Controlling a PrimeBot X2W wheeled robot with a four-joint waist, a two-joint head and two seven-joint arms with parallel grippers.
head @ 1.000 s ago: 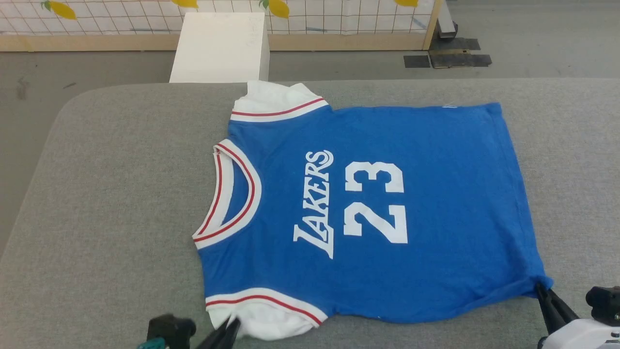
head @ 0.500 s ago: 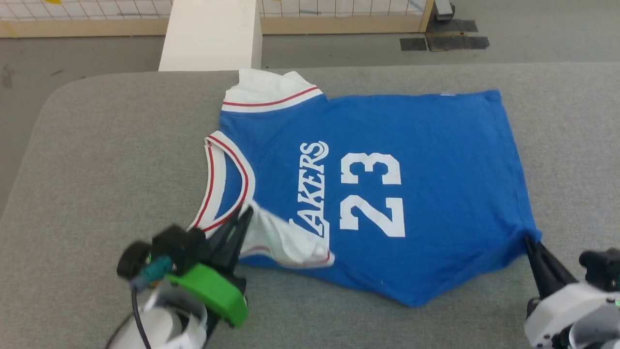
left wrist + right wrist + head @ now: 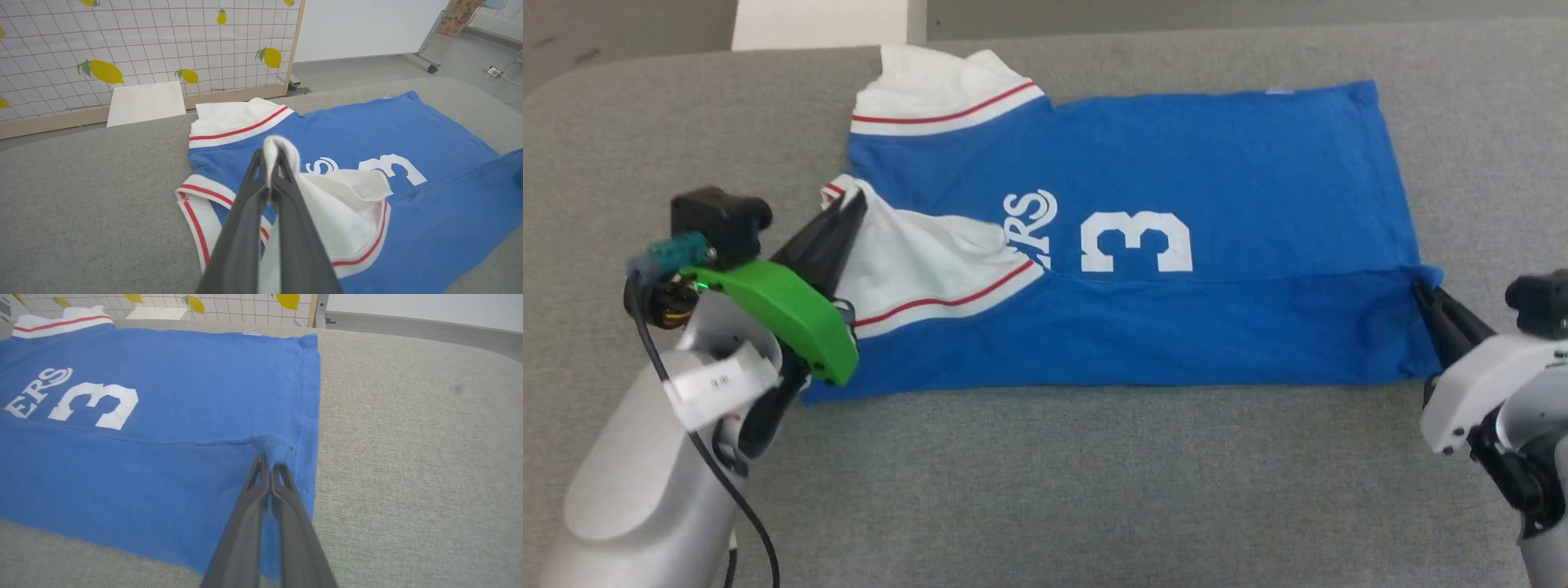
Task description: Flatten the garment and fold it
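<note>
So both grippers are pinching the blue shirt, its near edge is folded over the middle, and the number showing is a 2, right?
Not quite: the number showing is a 3, not a 2, as the head view shows. The left gripper and right gripper do pinch the shirt, its near edge folded over the middle.

The royal-blue shirt (image 3: 1217, 163) lies spread out, collar end toward 9 o'clock, hem toward 3 o'clock. Its 6 o'clock half is folded up over the front, leaving only white "RS" and "3" showing. The far sleeve (image 3: 939, 90), white with red-striped trim, lies at 11 o'clock. The near sleeve (image 3: 915, 261) drapes across the chest.
</note>
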